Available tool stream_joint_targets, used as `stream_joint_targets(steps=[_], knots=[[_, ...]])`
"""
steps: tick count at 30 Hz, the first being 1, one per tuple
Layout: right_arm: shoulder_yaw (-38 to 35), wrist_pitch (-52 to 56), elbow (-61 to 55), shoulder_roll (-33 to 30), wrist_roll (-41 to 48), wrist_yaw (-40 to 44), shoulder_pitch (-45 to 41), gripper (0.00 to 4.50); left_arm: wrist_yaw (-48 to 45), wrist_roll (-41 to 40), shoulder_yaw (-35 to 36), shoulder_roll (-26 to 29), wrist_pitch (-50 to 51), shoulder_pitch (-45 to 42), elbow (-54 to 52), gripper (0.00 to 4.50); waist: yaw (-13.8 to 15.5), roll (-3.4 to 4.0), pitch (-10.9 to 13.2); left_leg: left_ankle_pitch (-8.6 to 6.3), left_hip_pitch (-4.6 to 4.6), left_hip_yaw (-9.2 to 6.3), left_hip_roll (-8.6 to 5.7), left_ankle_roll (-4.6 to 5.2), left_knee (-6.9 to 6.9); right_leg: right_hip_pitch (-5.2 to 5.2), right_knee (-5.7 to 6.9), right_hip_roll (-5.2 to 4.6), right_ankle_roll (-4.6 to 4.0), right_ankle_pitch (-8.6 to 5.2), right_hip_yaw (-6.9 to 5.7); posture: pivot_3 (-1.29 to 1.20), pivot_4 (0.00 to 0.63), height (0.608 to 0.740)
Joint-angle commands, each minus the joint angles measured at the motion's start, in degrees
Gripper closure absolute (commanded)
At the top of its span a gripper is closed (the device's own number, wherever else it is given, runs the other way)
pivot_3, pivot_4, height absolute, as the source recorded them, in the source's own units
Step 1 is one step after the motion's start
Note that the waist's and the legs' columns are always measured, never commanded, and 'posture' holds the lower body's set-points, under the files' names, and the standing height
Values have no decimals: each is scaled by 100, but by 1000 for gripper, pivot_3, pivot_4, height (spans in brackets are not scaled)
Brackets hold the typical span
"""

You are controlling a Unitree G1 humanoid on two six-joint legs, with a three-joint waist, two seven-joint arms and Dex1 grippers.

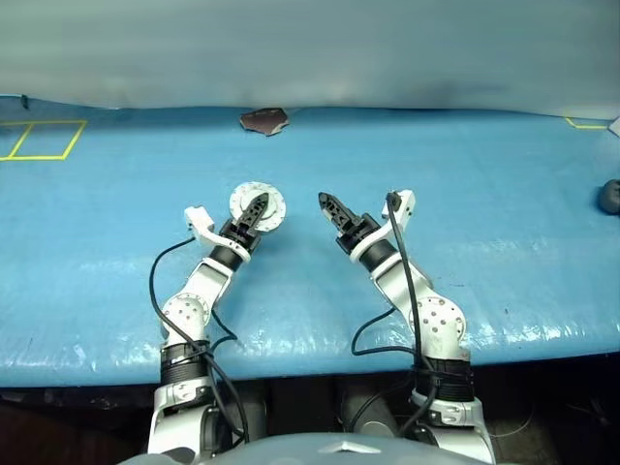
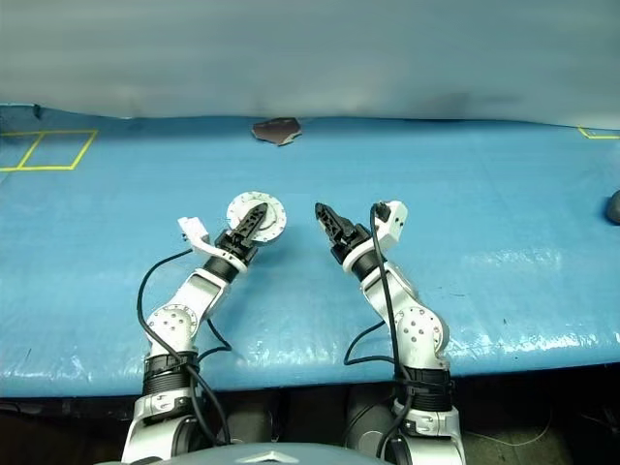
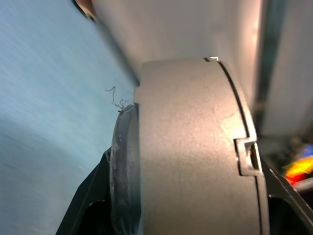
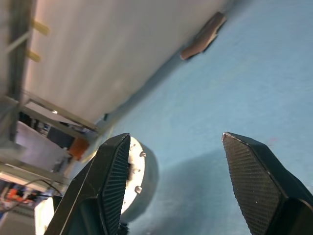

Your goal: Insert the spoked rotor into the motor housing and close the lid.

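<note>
Apparently closing: left gripper (image 1: pixel 258 209) clamps motor housing (image 1: pixel 258 207); right gripper (image 1: pixel 330 208), beside housing, jaws apart, empty. Keep clamp firm, seat lid squarely.

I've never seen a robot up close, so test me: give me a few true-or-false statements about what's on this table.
The housing sits between the left jaws. True.
The right jaws grip the housing too. False: they stand open and empty, apart from it.
A dark scrap lies at the table's far edge. True.
The table is red. False: it is blue.
</note>
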Motion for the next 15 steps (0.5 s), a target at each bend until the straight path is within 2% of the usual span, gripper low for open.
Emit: stream_joint_targets(steps=[1,5,8,12,15], knots=[[538,218,-440,-351,-174,728,194,1343,525,455,339,137,-836,-298,-44,1837,-4,0,0,0,-1,0,0,0,-1,-2,0,0,0,0,0,0,150,740],[1427,-253,-566,-1076,-1434,1237,271,1343,715,1093,308,403,-1251,-407,330,1837,40,-4,-1,-1,-3,1,-1,2,1,0,-1,0,1,-1,-2,0,150,740],[2000,-979,-422,-1495,-2326,1769,275,1343,714,1058,486,510,-1326,-525,608,1837,100,-18,5,-2,-3,-1,-6,3,14,9,-5,-2,38,-11,-3,0,150,740],[2278,-1428,-371,-1576,-2587,2397,325,1343,638,983,675,649,-1364,-534,855,1837,92,-44,17,0,-2,-1,-4,0,18,10,-4,-1,43,-5,-3,0,150,740],[2275,-1568,-286,-1532,-2783,2474,342,1343,458,1040,727,735,-1453,-420,917,1837,57,-51,19,0,1,-1,-1,-1,18,10,-1,1,41,-4,-3,0,150,740]])
